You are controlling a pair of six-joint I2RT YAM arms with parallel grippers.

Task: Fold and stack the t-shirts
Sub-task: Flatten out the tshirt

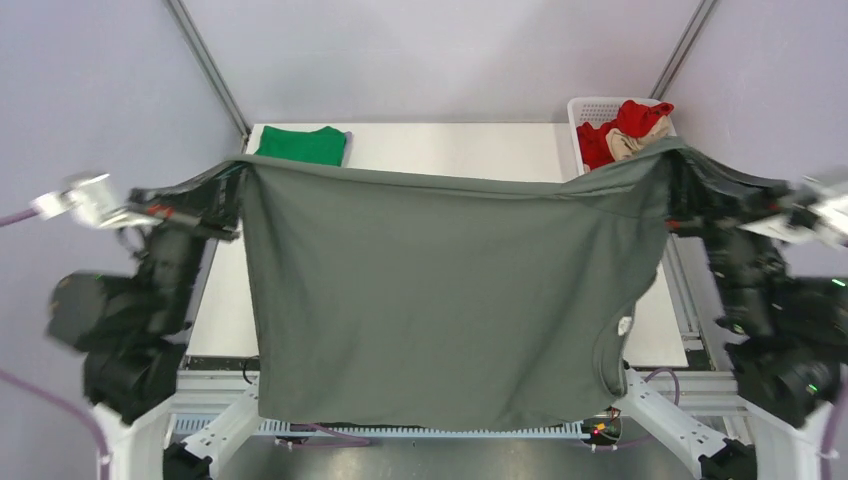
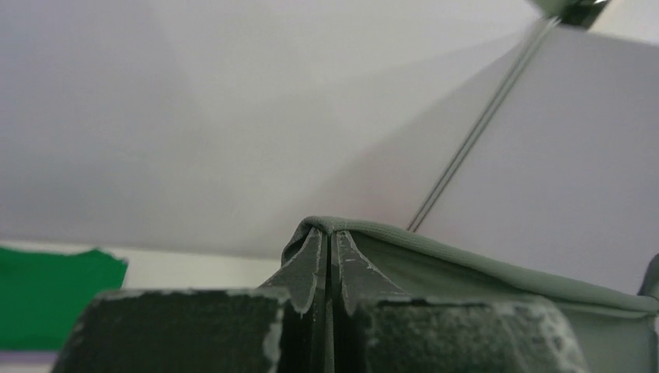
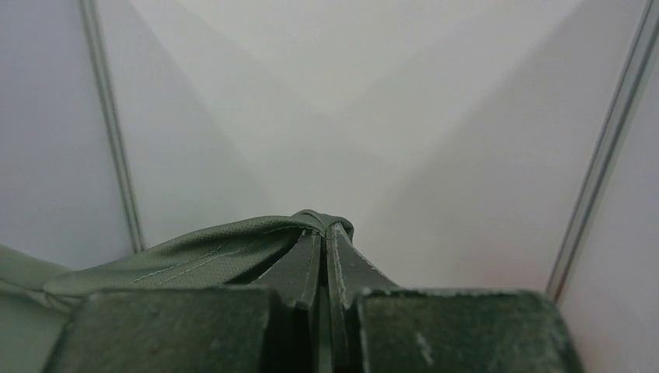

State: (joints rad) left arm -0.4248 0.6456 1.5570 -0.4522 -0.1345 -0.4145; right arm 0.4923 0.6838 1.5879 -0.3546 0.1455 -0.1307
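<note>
While your left gripper (image 2: 326, 242) and right gripper (image 3: 324, 235) each pinch an upper corner, the dark grey t-shirt (image 1: 430, 290) hangs spread above the table (image 1: 450, 140); the green t-shirt (image 1: 301, 145) lies far left.

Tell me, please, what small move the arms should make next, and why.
Probably lower both arms together, easing forward, to lay the grey shirt flat on the table. The left gripper and right gripper are each shut on one end of its top edge, the shirt hangs stretched between them in the air, and its lower edge drapes past the table's near edge.
</note>
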